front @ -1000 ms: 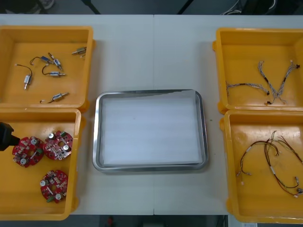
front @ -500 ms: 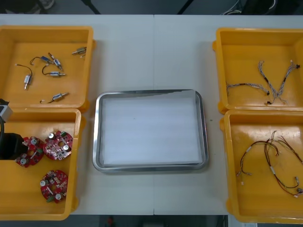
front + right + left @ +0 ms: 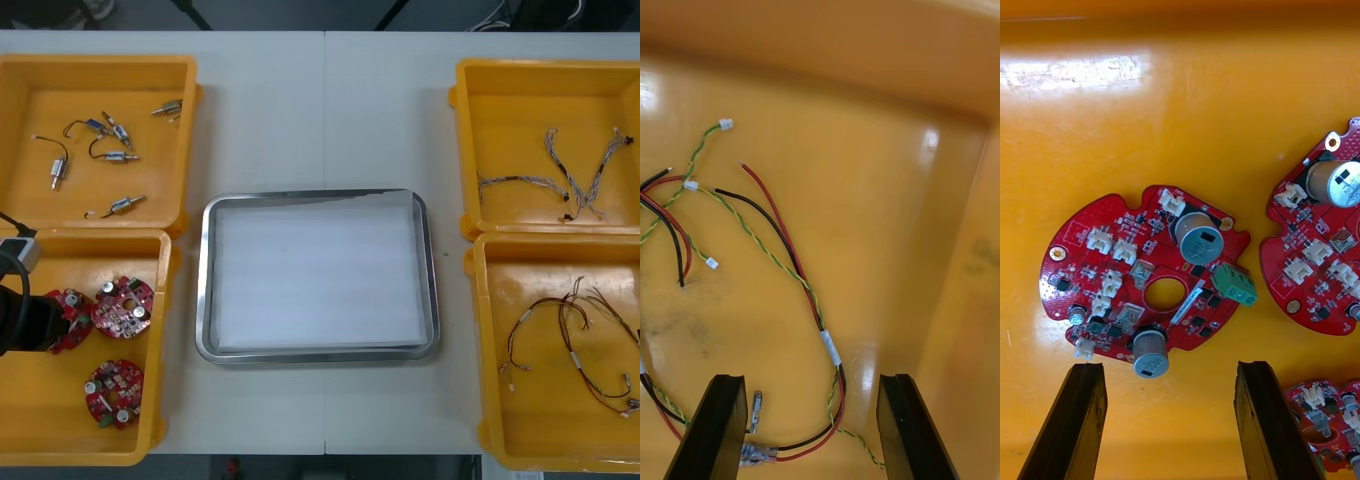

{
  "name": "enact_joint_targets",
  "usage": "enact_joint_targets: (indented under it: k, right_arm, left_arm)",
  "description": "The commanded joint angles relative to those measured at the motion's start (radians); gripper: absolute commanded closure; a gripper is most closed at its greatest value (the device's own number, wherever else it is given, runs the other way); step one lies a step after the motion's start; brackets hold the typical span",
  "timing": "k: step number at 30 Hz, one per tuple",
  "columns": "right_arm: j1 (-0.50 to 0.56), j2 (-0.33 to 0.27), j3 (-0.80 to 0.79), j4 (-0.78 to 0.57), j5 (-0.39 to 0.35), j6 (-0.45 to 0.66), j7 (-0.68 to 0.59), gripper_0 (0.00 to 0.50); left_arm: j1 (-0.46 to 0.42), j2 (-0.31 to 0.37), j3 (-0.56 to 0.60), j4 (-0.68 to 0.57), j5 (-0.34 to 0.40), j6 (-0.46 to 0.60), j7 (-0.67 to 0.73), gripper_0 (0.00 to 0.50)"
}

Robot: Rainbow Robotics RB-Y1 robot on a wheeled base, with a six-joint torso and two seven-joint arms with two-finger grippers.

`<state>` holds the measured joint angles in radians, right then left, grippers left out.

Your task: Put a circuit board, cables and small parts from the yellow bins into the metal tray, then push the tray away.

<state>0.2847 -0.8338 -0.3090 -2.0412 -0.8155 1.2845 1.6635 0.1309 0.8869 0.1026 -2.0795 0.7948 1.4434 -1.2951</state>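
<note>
The left gripper [image 3: 1169, 369], jaws wide, hovers over 1 round red circuit board [image 3: 1146, 281] in a yellow bin [image 3: 1225, 112]; the right gripper [image 3: 811, 379], jaws wide, above cables [image 3: 830, 348].

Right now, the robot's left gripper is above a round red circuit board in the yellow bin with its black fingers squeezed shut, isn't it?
Not shut. The left gripper hangs above the round red circuit board in the yellow bin, but its black fingers stand open, apart and holding nothing. The left wrist view shows it.
</note>
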Motion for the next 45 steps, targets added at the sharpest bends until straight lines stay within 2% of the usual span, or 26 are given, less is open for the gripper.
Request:
enact_joint_targets:
  k: [1,12,20,36,45]
  right_arm:
    - [0.022,-0.038,0.037,0.024,-0.014,-0.039,0.015,0.0]
    - [0.024,-0.038,0.065,0.088,-0.025,-0.096,0.041,0.0]
    - [0.019,-0.038,0.099,0.154,-0.037,-0.165,0.051,0.0]
    - [0.002,-0.038,0.154,0.237,-0.051,-0.22,0.044,0.0]
    - [-0.009,-0.038,0.175,0.273,-0.07,-0.231,0.035,0.0]
  left_arm:
    - [0.029,0.044,-0.023,-0.019,-0.017,-0.014,-0.026,0.0]
    - [0.047,0.063,-0.087,0.052,-0.035,-0.158,-0.024,0.0]
    - [0.059,0.066,-0.093,0.052,-0.049,-0.159,-0.024,0.0]
    - [0.07,0.067,-0.126,0.053,-0.057,-0.186,-0.013,0.0]
    - [0.073,0.067,-0.142,0.053,-0.091,-0.199,-0.007,0.0]
